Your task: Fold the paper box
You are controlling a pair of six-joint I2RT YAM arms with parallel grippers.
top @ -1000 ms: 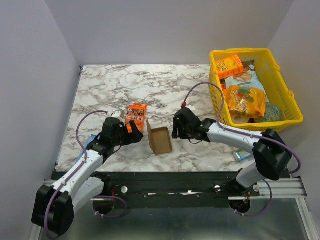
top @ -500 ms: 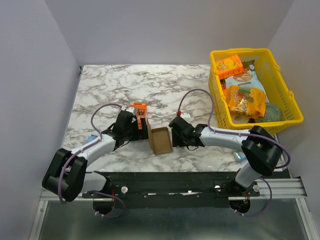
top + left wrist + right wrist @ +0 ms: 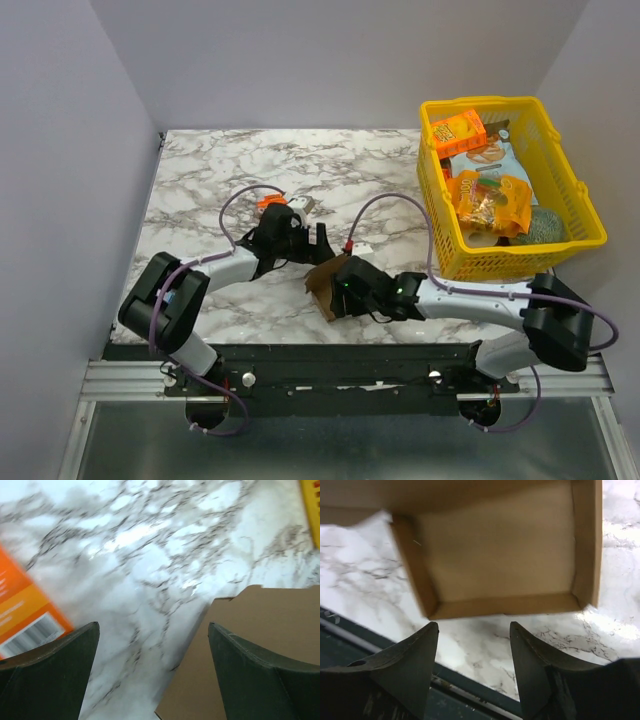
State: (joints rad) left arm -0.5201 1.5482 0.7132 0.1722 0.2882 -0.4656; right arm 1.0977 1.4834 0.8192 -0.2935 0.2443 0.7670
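Observation:
The paper box (image 3: 322,277) is a shallow brown cardboard tray lying near the table's front edge, partly covered by my right arm. In the right wrist view its open inside (image 3: 495,550) faces up with low walls standing, just beyond my right gripper (image 3: 473,625). That gripper is open over bare marble and holds nothing. My left gripper (image 3: 316,240) hovers just behind the box. It is open, with marble and the box's brown edge (image 3: 260,625) between its fingers (image 3: 260,680).
An orange printed snack box (image 3: 22,615) lies left of my left gripper, mostly hidden under that arm in the top view. A yellow basket (image 3: 432,170) of snacks stands at the right. The dark table rail (image 3: 365,660) runs right below my right gripper.
My left gripper swung right, past the orange snack box, to just behind the paper box. My right gripper slid left and toward the front edge. The box has turned and shifted slightly.

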